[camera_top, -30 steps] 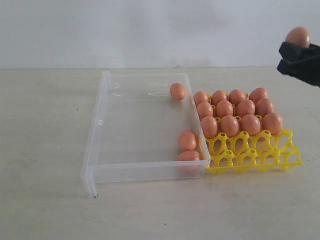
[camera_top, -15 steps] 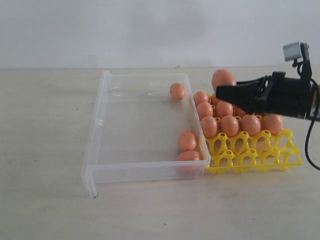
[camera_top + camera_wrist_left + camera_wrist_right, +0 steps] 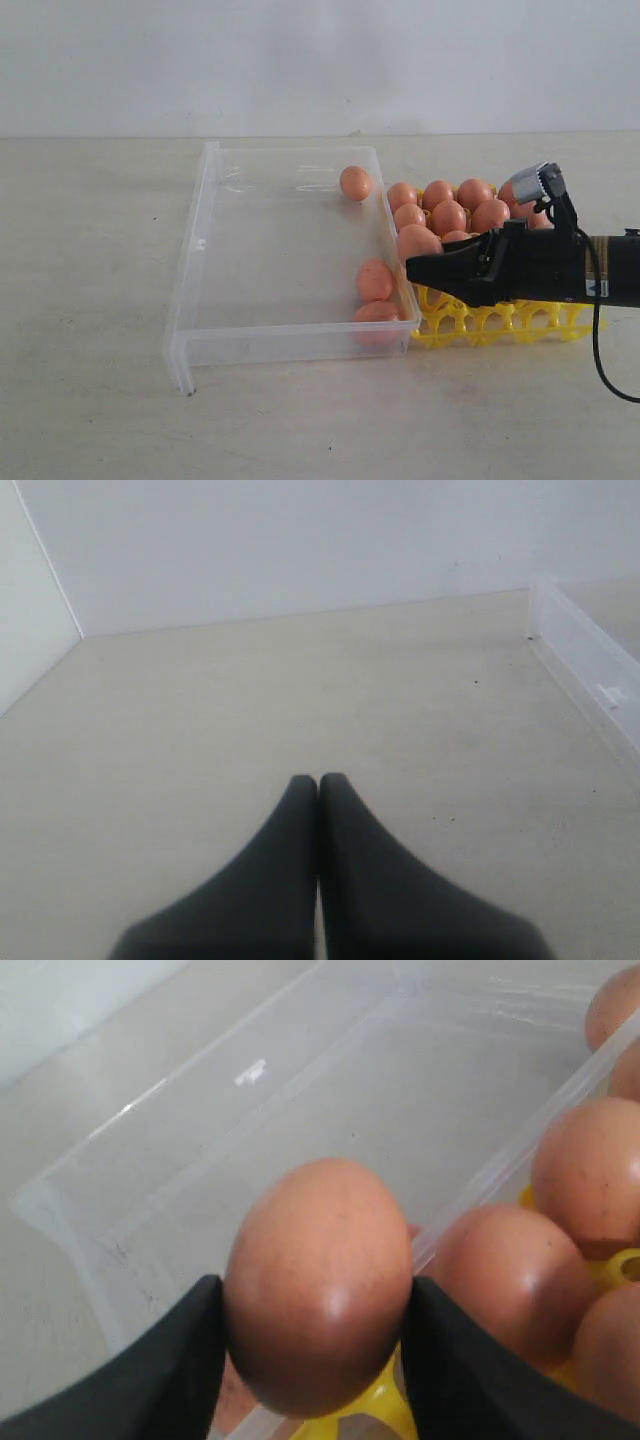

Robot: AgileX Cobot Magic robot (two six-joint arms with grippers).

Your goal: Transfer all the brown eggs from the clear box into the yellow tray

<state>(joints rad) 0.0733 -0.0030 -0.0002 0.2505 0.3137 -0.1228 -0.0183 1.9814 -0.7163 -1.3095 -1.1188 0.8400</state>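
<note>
One egg (image 3: 318,1260), gripped wrist-side, seems merely behind the right tool (image 3: 312,1295) outside.

Soft, even light all round, no hard shadows.
A pale glint sits on the brown egg (image 3: 320,1270) in my right claw (image 3: 312,1335), my fingers (image 3: 165,1370) blur up close, and glare streaks the clear box (image 3: 195,250).
</note>
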